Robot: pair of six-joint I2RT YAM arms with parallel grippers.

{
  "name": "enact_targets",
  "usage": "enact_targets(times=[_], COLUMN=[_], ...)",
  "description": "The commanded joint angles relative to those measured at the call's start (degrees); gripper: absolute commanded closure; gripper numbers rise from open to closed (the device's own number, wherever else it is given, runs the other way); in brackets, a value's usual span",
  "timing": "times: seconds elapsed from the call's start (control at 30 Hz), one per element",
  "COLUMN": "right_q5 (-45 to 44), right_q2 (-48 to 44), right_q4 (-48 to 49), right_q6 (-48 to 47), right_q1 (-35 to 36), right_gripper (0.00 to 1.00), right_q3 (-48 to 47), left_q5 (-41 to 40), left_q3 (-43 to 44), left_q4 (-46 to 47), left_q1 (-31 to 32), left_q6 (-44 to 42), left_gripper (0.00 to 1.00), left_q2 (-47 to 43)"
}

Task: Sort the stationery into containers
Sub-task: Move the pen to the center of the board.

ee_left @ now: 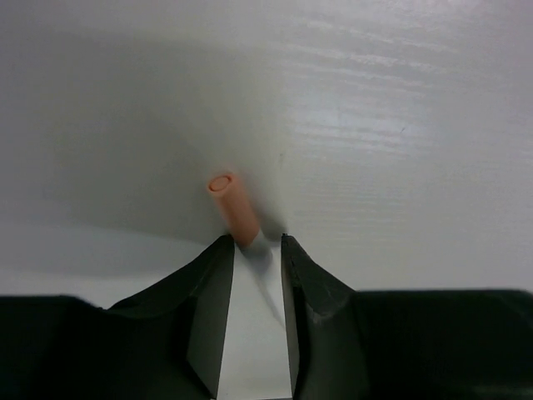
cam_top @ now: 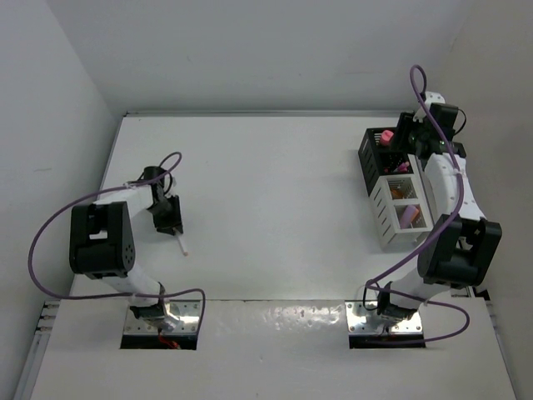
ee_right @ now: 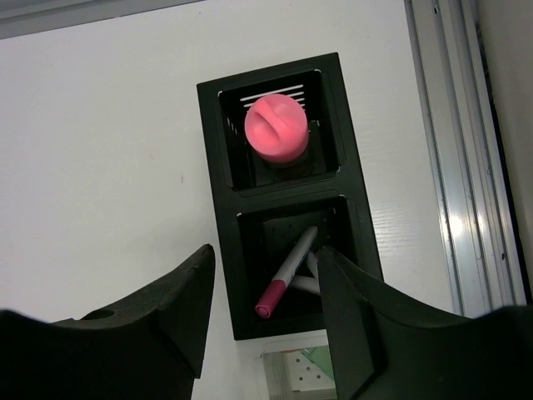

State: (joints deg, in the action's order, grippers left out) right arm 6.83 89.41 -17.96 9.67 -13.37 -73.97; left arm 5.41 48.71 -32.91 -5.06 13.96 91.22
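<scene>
My left gripper (cam_top: 169,220) (ee_left: 255,243) is closing on a thin white pen (cam_top: 181,244) with an orange-pink cap (ee_left: 232,204). The pen still lies on the table at the left. My right gripper (cam_top: 405,133) (ee_right: 265,271) is open and empty above the black box-shaped holder (cam_top: 371,158) (ee_right: 218,208). The holder's near compartment holds white pens with a pink-red tip (ee_right: 286,277). Its far compartment holds a chunky pink piece (cam_top: 386,135) (ee_right: 276,127). The white slatted rack (cam_top: 385,218) (ee_right: 291,377) stands next to the holder with orange (cam_top: 403,167) and lilac-pink (cam_top: 410,215) pieces inside.
The holder and rack stand near the table's right edge, by a metal rail (ee_right: 454,167). Purple cables (cam_top: 50,233) loop from both arms. A white wall borders the table at the back and the left side.
</scene>
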Motion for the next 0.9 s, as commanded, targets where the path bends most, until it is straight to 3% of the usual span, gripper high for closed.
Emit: enact_targets(times=[0.0,0.07,0.17,0.2,0.27,0.43,0.47,0.5,0.63,0.73,0.87], right_q5=[1.08,1.26,1.78,2.04,2.31,2.66,2.84,3.1,4.15,4.86,6.09], right_q2=[-1.78,-1.78,-1.6,-1.6,-1.78,-3.01,-3.44,-3.71,-4.85,-5.64,-6.0], right_q4=[0.64,0.82,0.64,0.38,0.38,0.29,0.29,0.2,0.2,0.2,0.11], right_q6=[1.23,1.4,1.84,2.02,2.02,1.14,0.88,0.79,0.26,0.35,1.31], right_q1=[-0.17,-0.17,-0.17,-0.17,-0.17,-0.43,-0.52,-0.61,-0.87,-1.05,-1.05], right_gripper=[0.48,0.48,0.48,0.48,0.48,0.47,0.47,0.47,0.47,0.47,0.47], right_q3=[-2.4,-2.14,-1.88,-1.7,-1.44,0.14,0.41,0.85,1.9,2.61,2.87], left_q5=[0.92,1.27,4.95,11.84,15.75,23.5,23.68,22.81,20.43,18.94,15.78], left_q3=[3.48,8.47,16.46,22.34,23.87,39.33,41.45,45.03,45.95,43.68,38.14], left_q4=[1.97,0.83,-0.05,-0.58,0.21,-1.89,-2.86,-4.78,-4.54,-4.8,-3.57], left_q1=[2.15,4.44,10.59,14.16,16.47,24.39,25.44,27.36,29.76,30.37,30.46], left_q6=[-2.78,-5.68,-9.55,-15.91,-16.93,-26.86,-28.7,-31.94,-34.7,-35.49,-35.05], left_gripper=[0.66,0.78,0.81,0.87,0.89,0.91,0.77,0.72,0.64,0.36,0.29], left_q2=[5.26,9.74,15.45,19.31,20.48,30.14,32.94,34.1,35.87,34.65,30.87])
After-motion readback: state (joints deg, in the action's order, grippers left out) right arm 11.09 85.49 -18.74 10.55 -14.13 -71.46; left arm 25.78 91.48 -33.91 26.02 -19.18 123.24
